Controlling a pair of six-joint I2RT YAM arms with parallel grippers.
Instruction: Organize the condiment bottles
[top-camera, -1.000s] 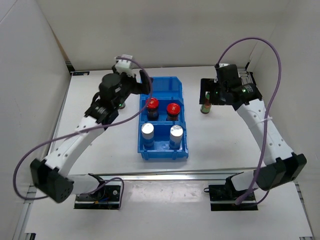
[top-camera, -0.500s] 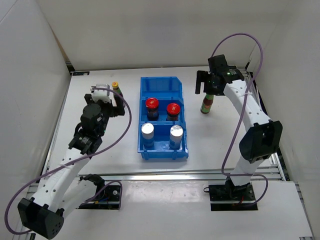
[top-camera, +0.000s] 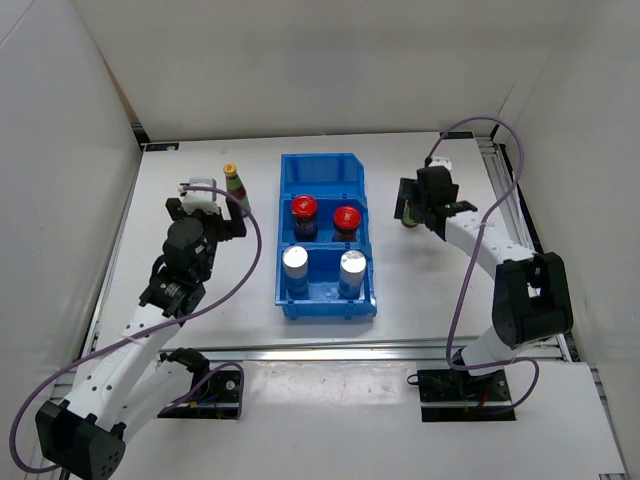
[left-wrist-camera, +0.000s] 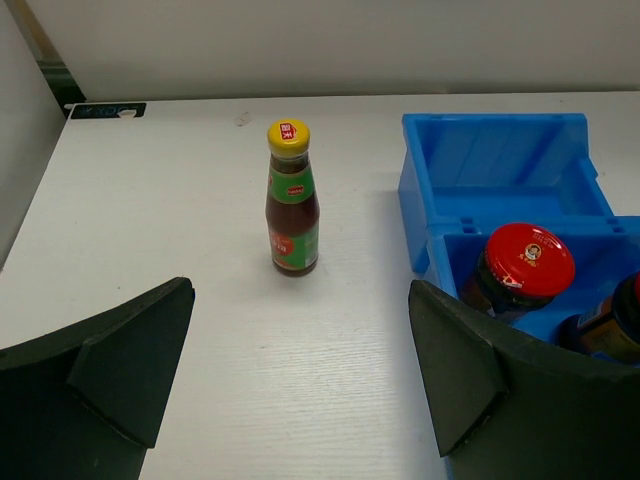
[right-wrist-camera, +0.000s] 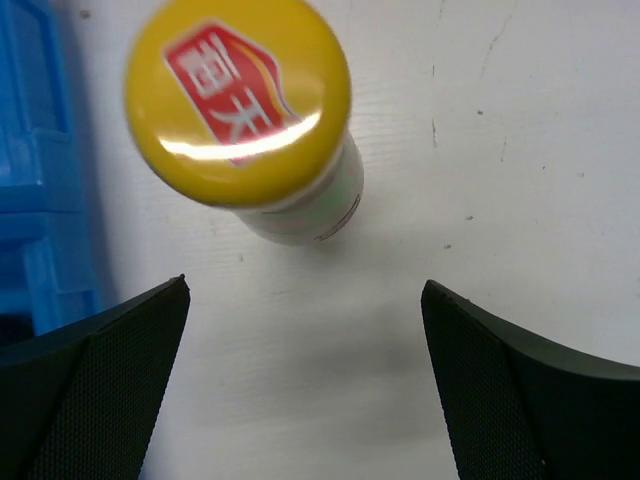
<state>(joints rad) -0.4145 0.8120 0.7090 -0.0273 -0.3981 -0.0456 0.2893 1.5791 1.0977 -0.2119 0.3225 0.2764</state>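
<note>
A blue bin (top-camera: 325, 162) in the middle of the table holds two dark jars with red lids (top-camera: 305, 208) (top-camera: 346, 216) and two silver-capped shakers (top-camera: 296, 260) (top-camera: 352, 264). One slim bottle with a yellow cap (top-camera: 233, 186) (left-wrist-camera: 292, 205) stands upright left of the bin. My left gripper (top-camera: 205, 212) (left-wrist-camera: 300, 290) is open just short of it, with nothing between the fingers. A second slim bottle (top-camera: 407, 216) (right-wrist-camera: 238, 100) stands right of the bin. My right gripper (top-camera: 420, 200) (right-wrist-camera: 305, 283) hovers open right above it and hides most of it from the top camera.
In the left wrist view the bin (left-wrist-camera: 500, 150) lies to the right, one red-lidded jar (left-wrist-camera: 525, 265) beside the right finger. The bin's far compartment holds nothing. The bin edge (right-wrist-camera: 30, 150) shows left of the right-hand bottle. White walls enclose the table.
The left arm has pulled away from over the bin to its left side, facing the left bottle. The right arm has folded in and come down over the right bottle. Both grippers stayed open.
</note>
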